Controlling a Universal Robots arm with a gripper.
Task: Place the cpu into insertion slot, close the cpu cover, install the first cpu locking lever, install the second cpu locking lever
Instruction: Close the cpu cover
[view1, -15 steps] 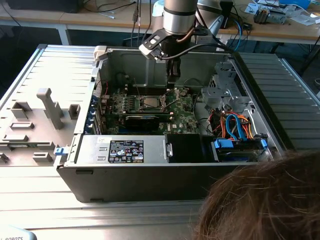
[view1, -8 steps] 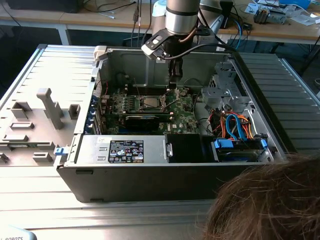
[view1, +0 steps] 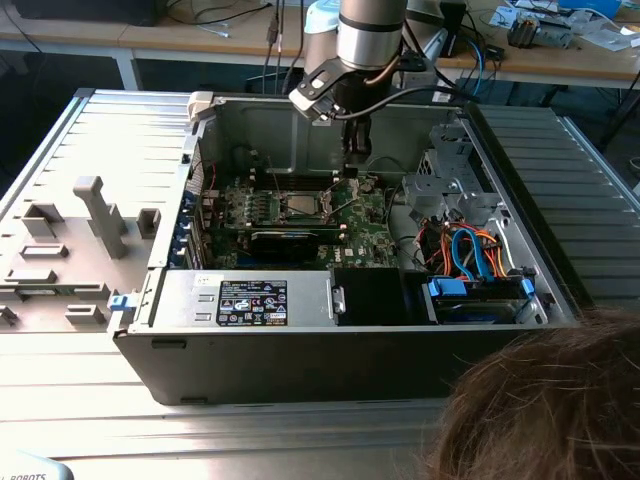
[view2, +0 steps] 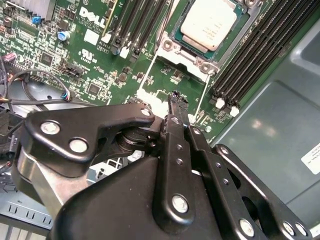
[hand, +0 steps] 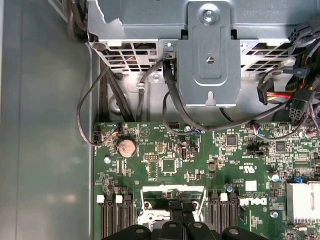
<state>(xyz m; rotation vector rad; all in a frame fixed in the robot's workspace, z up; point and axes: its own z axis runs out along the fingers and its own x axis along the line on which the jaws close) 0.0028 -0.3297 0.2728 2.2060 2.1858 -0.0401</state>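
CPU (view2: 207, 25) lies flat in the insertion slot (view2: 186, 50), its dull silver top facing up, about midway along the motherboard (view1: 375, 235) and nearer its far edge. A silvery frame rims it; whether the cpu cover is down over it I cannot tell.

Nearest in the exterior view is a person's hair (view1: 545, 400), at the near corner on the exterior view's right. Past it comes the near wall of the open computer case (view1: 300, 365), then the labelled power supply (view1: 250, 300) and the drive bay with orange and blue cables (view1: 470, 255). A long black card (view1: 290, 238) lies along the board's near edge.

Further in, the gripper (view1: 352, 168) hangs over the board, just beside the slot on the exterior view's right. In the second wrist view the gripper (view2: 176, 97) has its fingers drawn together with no gap showing and nothing seen between them, the tip over a silvery metal piece between the two banks of memory slots (view2: 250, 55). Whether it touches the board I cannot tell.
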